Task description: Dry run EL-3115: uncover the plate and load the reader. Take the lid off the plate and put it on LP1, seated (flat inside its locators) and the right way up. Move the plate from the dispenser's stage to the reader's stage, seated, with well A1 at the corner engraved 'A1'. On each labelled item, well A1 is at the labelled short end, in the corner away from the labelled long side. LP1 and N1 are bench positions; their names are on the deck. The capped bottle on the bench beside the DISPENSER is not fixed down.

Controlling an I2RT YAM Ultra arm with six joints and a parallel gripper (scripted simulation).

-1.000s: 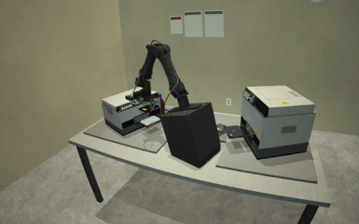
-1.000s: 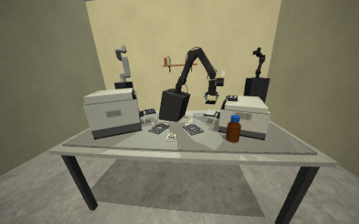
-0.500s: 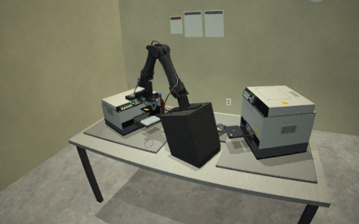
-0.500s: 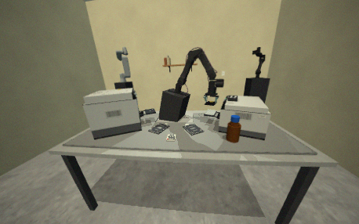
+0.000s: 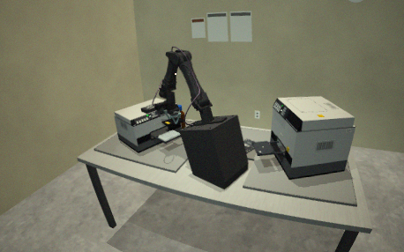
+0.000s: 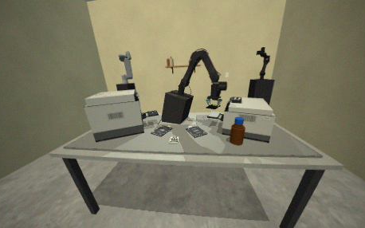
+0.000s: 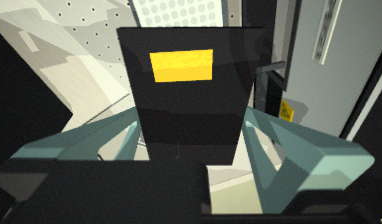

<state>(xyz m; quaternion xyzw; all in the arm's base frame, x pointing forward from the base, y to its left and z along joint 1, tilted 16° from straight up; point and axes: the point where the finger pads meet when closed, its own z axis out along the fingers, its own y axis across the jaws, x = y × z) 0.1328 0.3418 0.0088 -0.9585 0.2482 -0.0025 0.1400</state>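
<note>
Presently, the end effector [image 5: 172, 116] [image 6: 213, 103] [image 7: 191, 111] is closed on the black lid [image 6: 212, 107] [image 7: 187, 107] with yellow label, the lid in air near the dispenser [image 5: 138, 129] [image 6: 249, 123] [image 7: 319, 75]; white plate [image 5: 169, 136] [image 6: 215, 115] [image 7: 181, 13] uncovered, lower, just beside the dispenser; capped bottle [image 5: 183, 117] [image 6: 237, 135] upright on the surface [image 5: 207, 196] [image 6: 195, 159]

The lid [image 7: 192, 110] is showing black with a yellow patch [image 7: 183, 66]. The fingers are showing teal. The plate [image 7: 179, 12] is showing white with rows of pale grey circles. The bottle [image 6: 237, 134] is showing amber-brown, its cap [image 6: 239, 120] blue. The machines [image 5: 315, 141] [image 6: 115, 115] are showing light grey above dark bases.
</note>
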